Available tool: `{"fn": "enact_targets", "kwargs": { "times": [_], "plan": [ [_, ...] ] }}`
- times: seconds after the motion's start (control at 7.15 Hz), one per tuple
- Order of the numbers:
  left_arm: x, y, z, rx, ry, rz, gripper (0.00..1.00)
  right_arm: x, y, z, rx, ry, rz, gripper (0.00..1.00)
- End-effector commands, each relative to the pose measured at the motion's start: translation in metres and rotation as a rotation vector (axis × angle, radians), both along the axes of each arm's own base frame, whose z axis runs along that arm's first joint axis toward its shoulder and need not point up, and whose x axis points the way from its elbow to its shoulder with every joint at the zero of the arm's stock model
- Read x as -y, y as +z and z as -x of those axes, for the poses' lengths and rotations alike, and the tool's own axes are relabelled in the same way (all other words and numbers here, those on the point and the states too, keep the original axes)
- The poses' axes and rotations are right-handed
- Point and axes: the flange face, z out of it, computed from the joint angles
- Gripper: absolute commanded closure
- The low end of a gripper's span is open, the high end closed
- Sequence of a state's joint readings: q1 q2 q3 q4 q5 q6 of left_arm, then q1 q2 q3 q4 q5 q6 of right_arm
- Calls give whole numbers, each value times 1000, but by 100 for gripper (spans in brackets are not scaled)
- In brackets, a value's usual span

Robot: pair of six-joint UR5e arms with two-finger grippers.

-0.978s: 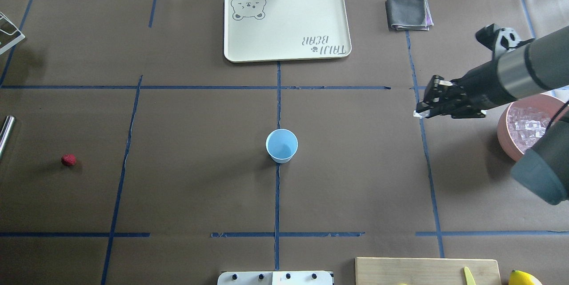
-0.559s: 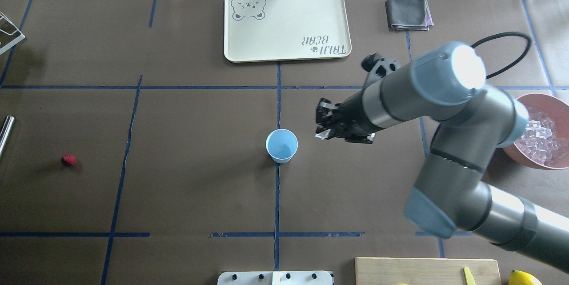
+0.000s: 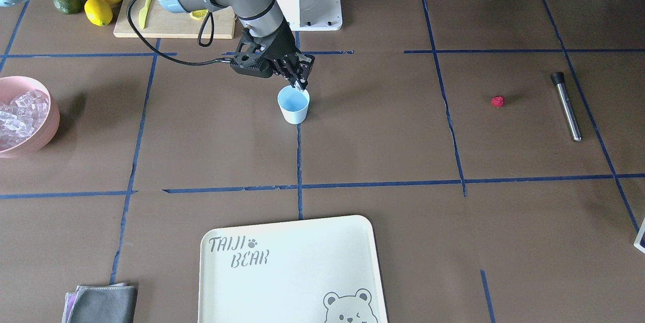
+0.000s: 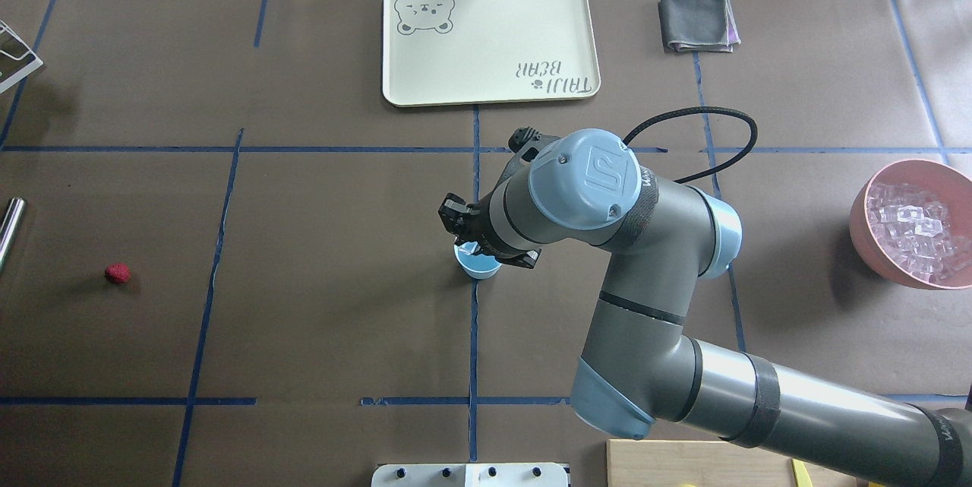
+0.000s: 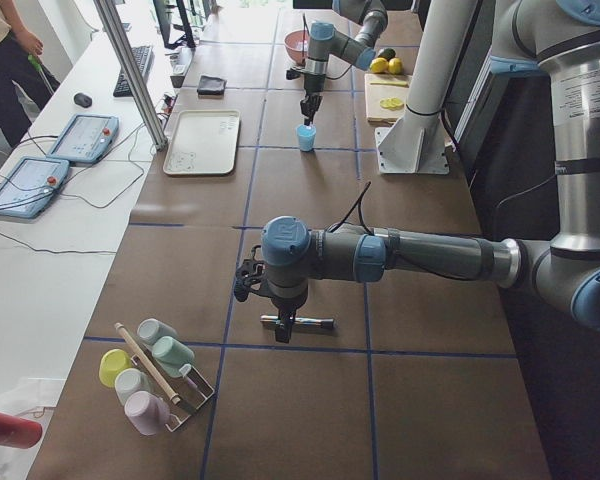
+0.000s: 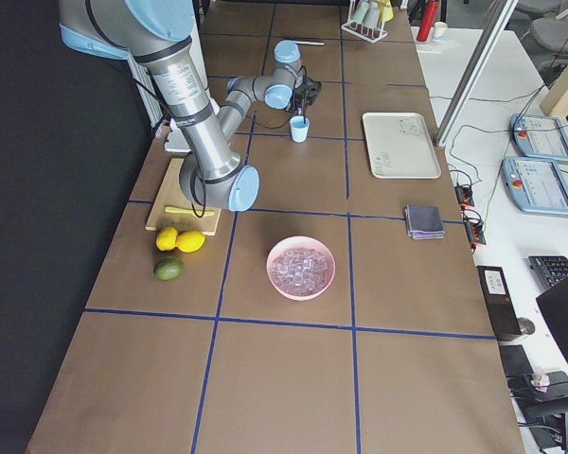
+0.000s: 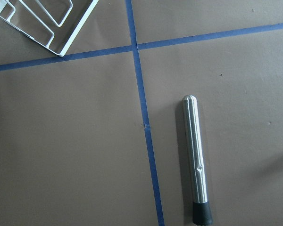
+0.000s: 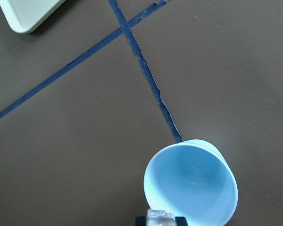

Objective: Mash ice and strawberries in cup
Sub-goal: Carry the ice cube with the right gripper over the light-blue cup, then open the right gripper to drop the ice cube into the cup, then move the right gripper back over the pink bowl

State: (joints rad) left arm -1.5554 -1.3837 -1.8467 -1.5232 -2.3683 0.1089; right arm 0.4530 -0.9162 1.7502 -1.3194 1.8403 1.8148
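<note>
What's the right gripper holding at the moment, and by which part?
The right gripper holds one ice cube, pinched by its opposite sides between the fingertips, just above the rim of the cup.

Overhead view: cup (image 4: 478,268) at centre beneath the right end effector (image 4: 468,245), tray (image 4: 490,39) upper centre, strawberry (image 4: 117,273) far left, ice (image 4: 911,232) in bowl (image 4: 861,238) far right.

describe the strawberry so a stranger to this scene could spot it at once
On the brown table gridded with blue tape, go to the robot's left end. Beside a long silver metal rod with a black tip lies the small bumpy strawberry, the only bright red thing there.
</note>
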Motion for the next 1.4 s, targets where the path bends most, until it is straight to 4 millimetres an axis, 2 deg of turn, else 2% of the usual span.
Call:
{"fn": "enact_targets", "kwargs": {
  "times": [0.0,0.14,0.42,0.56,0.7,0.84,0.98,1.26],
  "plan": [
    [0,0,0,0,0,0,0,2,9,6,-23,-1,3,97],
    [0,0,0,0,0,0,0,3,12,7,-31,4,0,84],
    [0,0,0,0,0,0,0,5,15,10,-72,5,19,6],
    [0,0,0,0,0,0,0,4,15,8,-83,3,24,2],
    [0,0,0,0,0,0,0,13,19,-1,-91,11,30,2],
    [0,0,0,0,0,0,0,29,36,-37,-119,14,29,2],
    [0,0,0,0,-1,2,0,34,57,-88,-137,-41,-45,2],
    [0,0,0,0,-1,2,0,33,127,-183,-207,-156,-198,2]
  ]
}}
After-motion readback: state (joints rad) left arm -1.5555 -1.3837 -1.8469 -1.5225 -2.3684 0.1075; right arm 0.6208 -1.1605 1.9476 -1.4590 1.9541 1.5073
